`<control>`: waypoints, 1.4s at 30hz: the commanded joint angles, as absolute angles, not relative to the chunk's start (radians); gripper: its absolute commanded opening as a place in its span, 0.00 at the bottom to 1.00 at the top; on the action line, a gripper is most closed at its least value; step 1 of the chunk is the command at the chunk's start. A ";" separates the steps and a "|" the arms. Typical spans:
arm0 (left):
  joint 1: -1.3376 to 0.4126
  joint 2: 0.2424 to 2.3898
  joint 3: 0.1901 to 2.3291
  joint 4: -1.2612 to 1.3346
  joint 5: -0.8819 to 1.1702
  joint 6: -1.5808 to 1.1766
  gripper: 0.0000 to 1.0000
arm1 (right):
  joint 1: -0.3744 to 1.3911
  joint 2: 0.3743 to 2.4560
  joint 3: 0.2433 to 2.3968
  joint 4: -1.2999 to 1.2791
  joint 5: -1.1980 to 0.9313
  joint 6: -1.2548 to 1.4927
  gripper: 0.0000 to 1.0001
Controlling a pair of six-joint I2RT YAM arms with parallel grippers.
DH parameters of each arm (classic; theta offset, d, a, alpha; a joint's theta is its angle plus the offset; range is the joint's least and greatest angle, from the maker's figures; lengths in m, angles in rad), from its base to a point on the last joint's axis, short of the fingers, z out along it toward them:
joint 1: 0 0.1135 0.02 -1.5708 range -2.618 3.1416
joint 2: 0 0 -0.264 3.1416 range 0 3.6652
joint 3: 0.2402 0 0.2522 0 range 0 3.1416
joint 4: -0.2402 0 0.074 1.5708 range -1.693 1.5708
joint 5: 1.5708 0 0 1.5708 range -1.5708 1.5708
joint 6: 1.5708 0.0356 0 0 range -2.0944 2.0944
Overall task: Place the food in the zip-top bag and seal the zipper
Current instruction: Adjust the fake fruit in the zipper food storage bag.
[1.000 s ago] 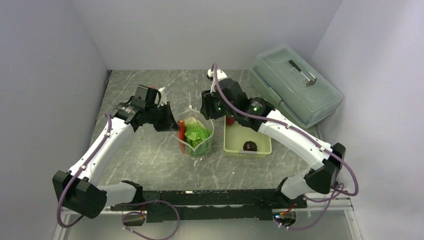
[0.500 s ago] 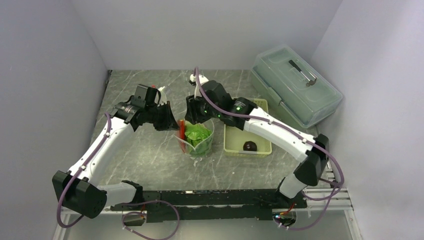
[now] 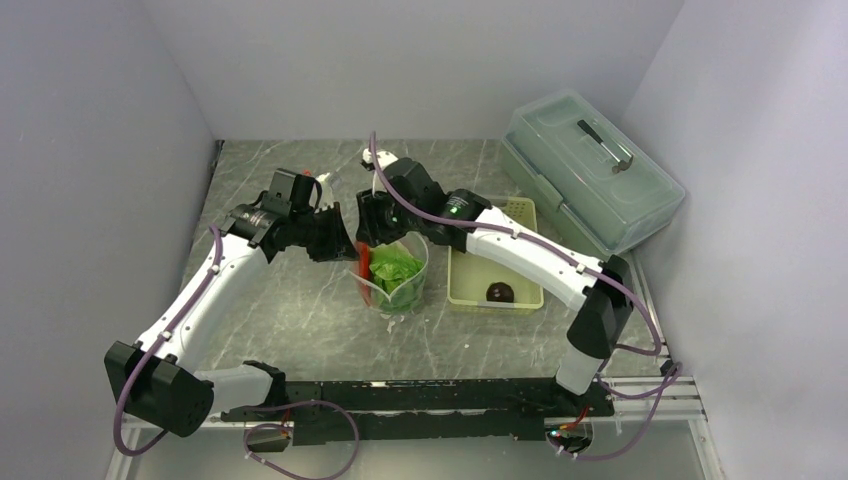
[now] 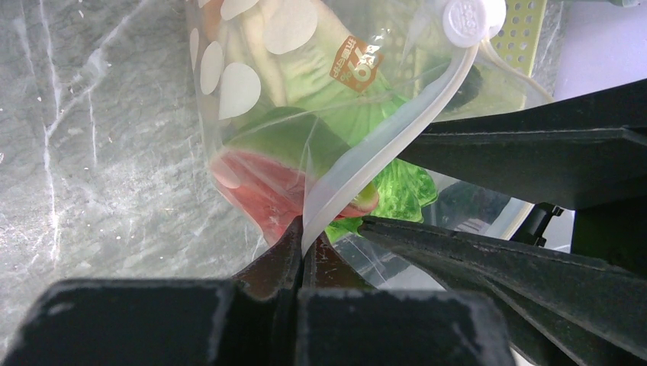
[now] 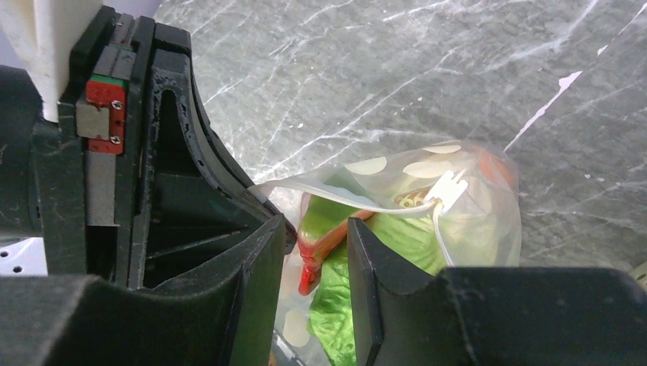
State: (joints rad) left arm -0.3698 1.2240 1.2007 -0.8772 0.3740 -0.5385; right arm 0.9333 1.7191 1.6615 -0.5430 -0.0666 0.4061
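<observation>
The zip-top bag [image 3: 398, 290] stands upright mid-table with leafy lettuce [image 3: 395, 268] and a red-orange long piece [image 3: 363, 262] inside. My left gripper [image 4: 305, 244] is shut on the zipper [image 4: 381, 145] at the left end of the bag's mouth, holding it up. The right gripper [image 5: 314, 229] hovers open just over that same end, right next to the left gripper's fingers [image 5: 214, 168]. Nothing sits between its jaws, and the red-orange long piece [image 5: 324, 244] and lettuce [image 5: 404, 244] show below the gap. A dark maroon ball [image 3: 499, 292] lies in the basket.
The pale green basket [image 3: 525, 300] sits directly right of the bag, partly under my right arm. A large translucent lidded box [image 3: 590, 170] stands at the back right. Grey walls close in on three sides.
My right arm swung left from the back right edge of the bag's mouth to its left end, and its jaws narrowed a little. The left gripper kept its hold on the zipper without moving.
</observation>
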 commanded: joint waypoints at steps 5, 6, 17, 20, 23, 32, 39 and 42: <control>-0.370 1.204 1.247 -0.861 0.391 -0.528 0.00 | 0.943 1.742 1.710 -0.532 -0.079 0.408 0.36; -0.370 1.204 1.248 -0.861 0.391 -0.528 0.00 | 0.943 1.744 1.707 -0.534 -0.077 0.407 0.35; -0.370 1.198 1.259 -0.865 0.385 -0.531 0.00 | 0.977 1.734 1.632 -0.555 -0.066 0.393 0.14; -0.370 1.197 1.262 -0.863 0.389 -0.535 0.00 | 0.991 1.729 1.586 -0.552 -0.061 0.397 0.10; -0.370 1.197 1.264 -0.864 0.389 -0.535 0.00 | 1.007 1.715 1.530 -0.530 -0.045 0.403 0.08; -0.370 1.190 1.264 -0.864 0.394 -0.541 0.00 | 1.046 1.701 1.436 -0.489 0.026 0.433 0.06; -0.370 1.183 1.268 -0.872 0.388 -0.540 0.00 | 1.051 1.629 1.470 -0.477 0.051 0.430 0.18; -0.370 1.184 1.269 -0.875 0.387 -0.538 0.00 | 1.051 1.588 1.490 -0.477 0.060 0.430 0.25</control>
State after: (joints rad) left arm -0.3698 1.2160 1.2198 -0.9020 0.3767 -0.5392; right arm 1.0443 1.6859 1.4452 -0.4858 0.0269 0.4225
